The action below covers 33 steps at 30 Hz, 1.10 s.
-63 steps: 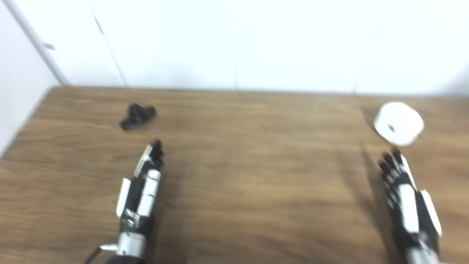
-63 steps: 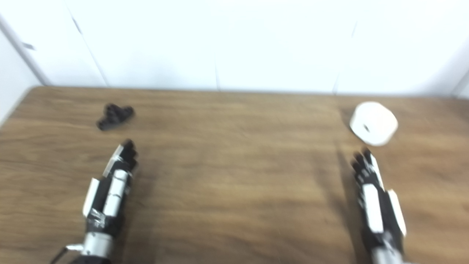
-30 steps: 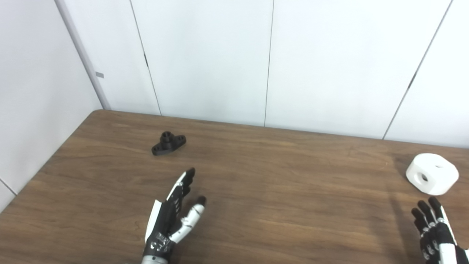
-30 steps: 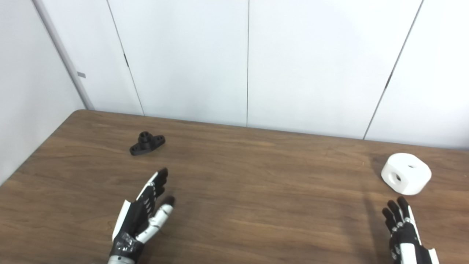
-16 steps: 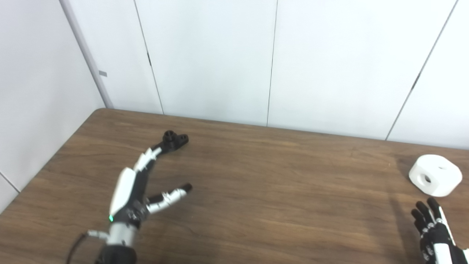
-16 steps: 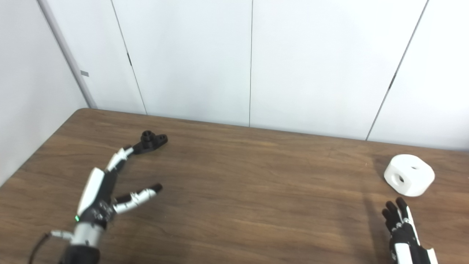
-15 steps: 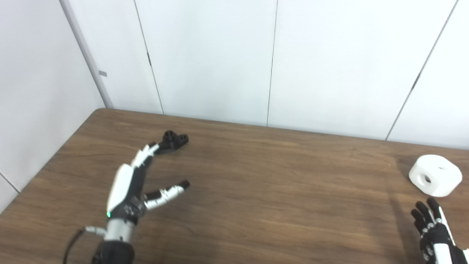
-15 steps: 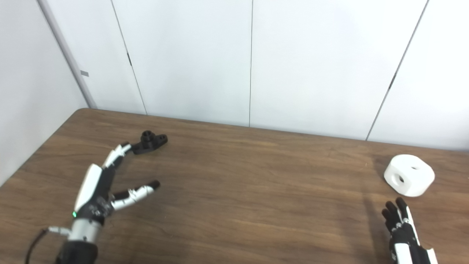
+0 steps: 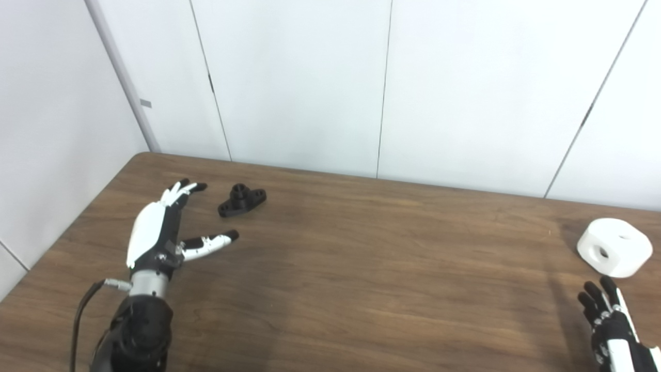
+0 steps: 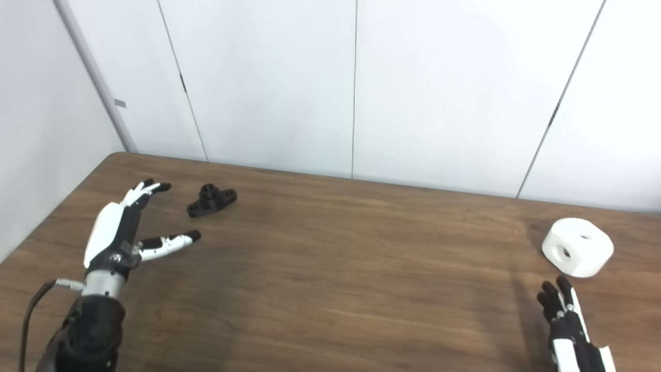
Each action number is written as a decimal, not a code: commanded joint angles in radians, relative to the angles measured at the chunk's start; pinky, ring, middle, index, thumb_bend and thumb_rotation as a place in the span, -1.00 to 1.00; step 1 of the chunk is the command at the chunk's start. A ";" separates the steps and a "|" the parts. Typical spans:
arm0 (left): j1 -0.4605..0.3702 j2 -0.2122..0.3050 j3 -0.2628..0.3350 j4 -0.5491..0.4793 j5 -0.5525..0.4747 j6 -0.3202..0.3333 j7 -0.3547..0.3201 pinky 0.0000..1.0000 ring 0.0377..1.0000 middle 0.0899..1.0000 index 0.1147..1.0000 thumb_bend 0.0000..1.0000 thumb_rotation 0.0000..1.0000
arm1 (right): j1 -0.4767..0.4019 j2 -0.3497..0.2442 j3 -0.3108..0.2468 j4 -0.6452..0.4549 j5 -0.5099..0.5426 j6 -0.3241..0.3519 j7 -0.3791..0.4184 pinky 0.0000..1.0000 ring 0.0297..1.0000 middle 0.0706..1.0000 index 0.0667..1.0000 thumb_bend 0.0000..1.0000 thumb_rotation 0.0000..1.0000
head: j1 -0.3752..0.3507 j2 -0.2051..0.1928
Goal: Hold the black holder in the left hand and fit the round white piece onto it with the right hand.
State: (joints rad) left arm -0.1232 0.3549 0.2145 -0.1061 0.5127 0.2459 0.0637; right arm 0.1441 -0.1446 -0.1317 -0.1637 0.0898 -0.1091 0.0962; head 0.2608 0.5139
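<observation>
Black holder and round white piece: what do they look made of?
Black holder: looks like matte moulded or printed plastic, dull, no metallic glint; can't rule out coated metal. Round white piece: probably matte white plastic, uniform, soft-edged, with bored holes. Both lie on the wood-grain table, likely laminate.

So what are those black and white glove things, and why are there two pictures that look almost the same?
Those are a robot's two hands. The robot has two cameras on its head, side by side like eyes, so you get a left eye picture and a right eye picture of the same brown table. The left hand is open, with its fingers and thumb spread, next to a small black holder lying on the table, which it isn't touching. The right hand is at the bottom corner, also open, a little way short of the round white piece with holes in it. Neither hand holds anything. Behind the table is a plain white wall.
</observation>
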 commanded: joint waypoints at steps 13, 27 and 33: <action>-0.257 0.100 -0.078 0.281 -0.001 0.105 -0.015 1.00 1.00 0.94 0.65 0.77 -0.32 | 0.001 0.004 0.014 -0.006 0.010 -0.038 0.000 1.00 0.91 0.92 0.98 -0.07 0.81 | -0.009 0.008; -0.396 0.145 -0.230 0.523 0.043 0.067 0.034 1.00 0.99 0.89 0.55 0.83 -0.35 | 0.006 0.002 0.019 -0.011 -0.003 -0.035 -0.005 1.00 0.90 0.91 0.97 -0.04 0.81 | -0.018 0.007; -0.439 0.155 -0.277 0.605 0.049 0.069 0.039 1.00 1.00 0.89 0.53 0.84 -0.33 | 0.005 0.005 0.018 -0.013 0.001 -0.041 -0.005 1.00 0.91 0.92 0.97 -0.08 0.82 | -0.021 0.008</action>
State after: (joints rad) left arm -0.5081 0.4731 -0.0604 0.5015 0.5421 0.3352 0.0750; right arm 0.1485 -0.1466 -0.1176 -0.1680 0.0874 -0.1221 0.0959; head 0.2393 0.5216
